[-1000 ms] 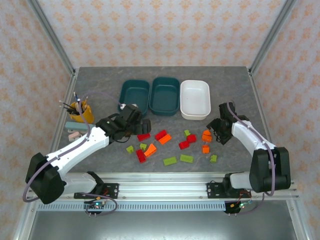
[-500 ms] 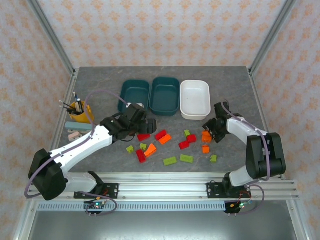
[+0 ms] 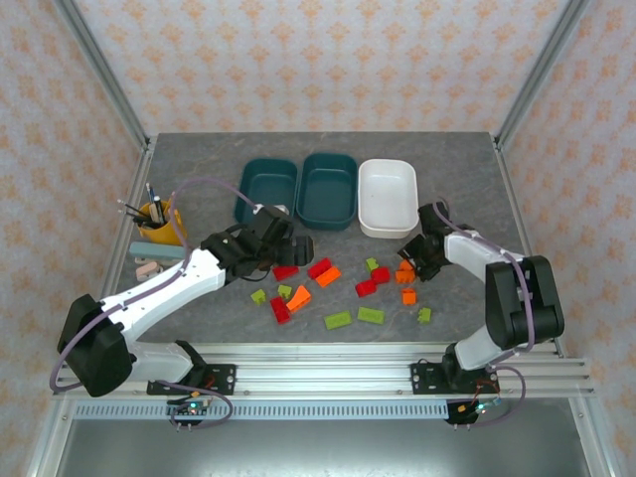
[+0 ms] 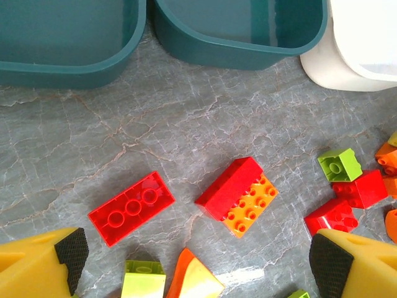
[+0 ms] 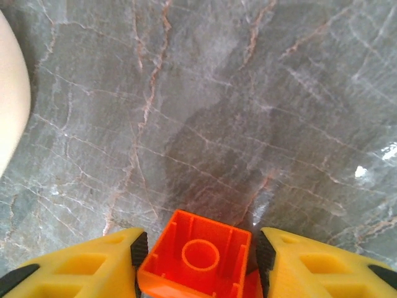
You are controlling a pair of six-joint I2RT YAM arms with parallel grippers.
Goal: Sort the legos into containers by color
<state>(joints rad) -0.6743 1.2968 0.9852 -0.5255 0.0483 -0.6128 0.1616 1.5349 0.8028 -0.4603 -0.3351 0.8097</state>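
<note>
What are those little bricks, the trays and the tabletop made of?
The bricks look like hard, glossy plastic: moulded studs, sheen. The teal trays and white tray seem smooth plastic, with rounded moulded walls. The tabletop is grey, veined like marble, slightly shiny; real stone or printed sheet, I can't tell.

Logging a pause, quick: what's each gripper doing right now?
Left gripper: open, holding nothing.
Right gripper: closing on an orange brick.

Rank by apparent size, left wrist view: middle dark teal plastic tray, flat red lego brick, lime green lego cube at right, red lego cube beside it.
1. Dark teal plastic tray
2. Flat red lego brick
3. Red lego cube
4. Lime green lego cube
</note>
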